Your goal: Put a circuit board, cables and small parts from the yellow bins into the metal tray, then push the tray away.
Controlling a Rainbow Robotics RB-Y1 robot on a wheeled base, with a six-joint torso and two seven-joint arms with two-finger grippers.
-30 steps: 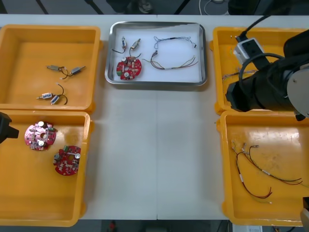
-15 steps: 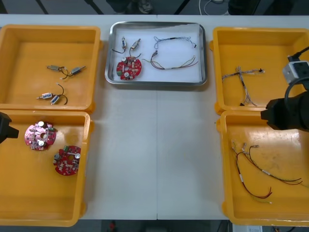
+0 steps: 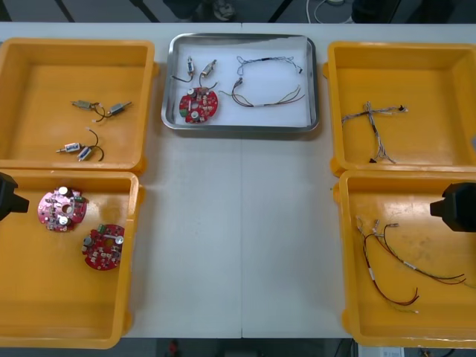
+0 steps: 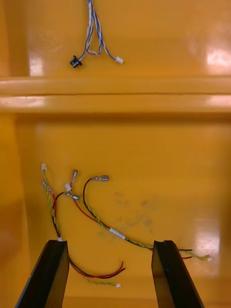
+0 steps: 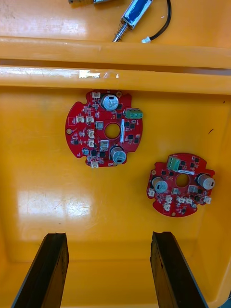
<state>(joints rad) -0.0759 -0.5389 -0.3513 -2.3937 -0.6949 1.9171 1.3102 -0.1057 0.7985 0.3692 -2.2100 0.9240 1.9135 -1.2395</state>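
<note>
Since the earlier frames the right arm (image 3: 455,208) has withdrawn from above the far right bin (image 3: 401,49) to the right edge of the table (image 3: 238,238). It now hangs over the near right bin (image 3: 346,253). Nothing else has shifted.

1. Metal tray (image 3: 242,129): stands at the far middle of the table, between the two far bins, white inside. It holds:
   - one round red circuit board (image 3: 198,104) at its left side;
   - two small metal parts (image 3: 208,68) just beyond that board;
   - a thin dark cable (image 3: 269,59) looped at its far right;
   - a red and yellow cable (image 3: 264,100) nearer its front rim.
2. Far right bin: two twisted blue and white cables lie on the floor.
3. Near right bin: a loose cable bundle (image 3: 390,256) of red, yellow and black strands lies toward the bin's left side.
4. Far left bin (image 3: 74,43): four spare metal parts (image 3: 100,109) with black leads lie in two pairs.
5. Near left bin (image 3: 131,260): two spare circuit boards (image 3: 62,209) lie near each other without touching.
6. Right gripper (image 4: 109,246): the fingers are spread and grip nothing. It is over the near right bin, with the cable bundle lying below and ahead of the fingertips.
7. Left gripper (image 5: 108,236): the fingers are spread and grip nothing. It is over the near left bin, with both spare circuit boards ahead of the fingertips and clear of them. The left arm (image 3: 7,195) shows at the table's left edge.
</note>
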